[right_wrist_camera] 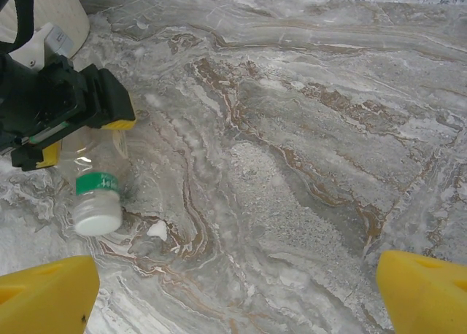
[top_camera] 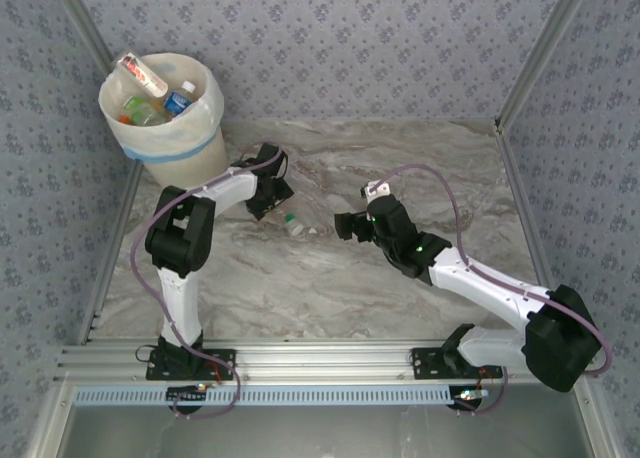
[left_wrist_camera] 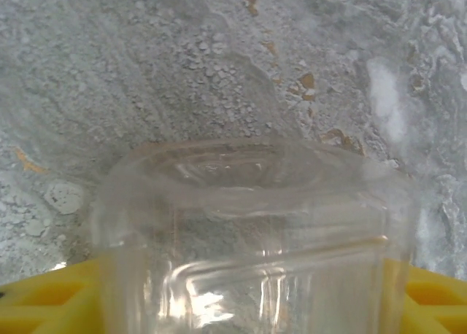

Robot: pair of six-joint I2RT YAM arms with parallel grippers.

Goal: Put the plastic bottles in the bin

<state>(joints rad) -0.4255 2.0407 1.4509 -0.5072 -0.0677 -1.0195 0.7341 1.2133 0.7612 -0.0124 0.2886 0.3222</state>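
Clear green-banded bottle (right_wrist_camera: 95, 181) lies on the marble table (top_camera: 330, 278) near the bin (top_camera: 185, 148), left gripper (top_camera: 275, 200) straddling it with pads at its sides, can't tell if clamped; right gripper (right_wrist_camera: 237, 290) gapes wide, empty, above bare table.

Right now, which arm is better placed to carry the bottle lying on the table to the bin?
The left. The left gripper straddles the bottle, and the bin stands on that arm's side. The right gripper is open, apart from the bottle.
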